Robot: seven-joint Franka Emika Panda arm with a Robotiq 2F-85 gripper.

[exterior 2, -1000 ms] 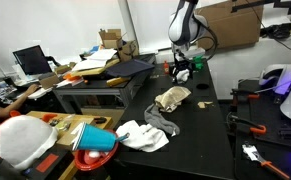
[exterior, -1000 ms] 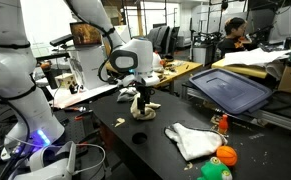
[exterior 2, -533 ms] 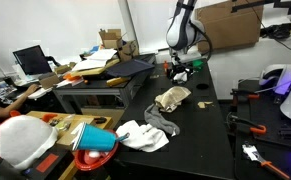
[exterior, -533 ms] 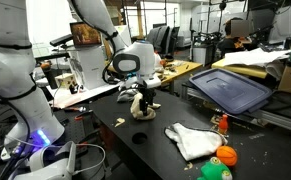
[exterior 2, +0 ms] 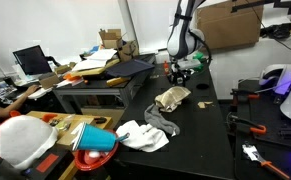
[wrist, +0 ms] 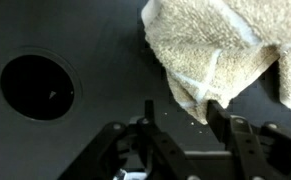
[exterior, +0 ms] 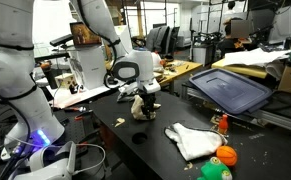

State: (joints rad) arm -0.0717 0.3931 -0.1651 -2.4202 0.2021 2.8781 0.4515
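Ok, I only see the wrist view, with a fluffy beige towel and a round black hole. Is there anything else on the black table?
Observer: Yes. A crumpled white cloth lies on the black table, well apart from the fluffy beige towel.
Operator: Are there any toys?
Observer: An orange ball and a green toy sit close together, just beside the white cloth.
Operator: Is anybody in the room?
Observer: A dark-haired person sits at a desk far behind the table.
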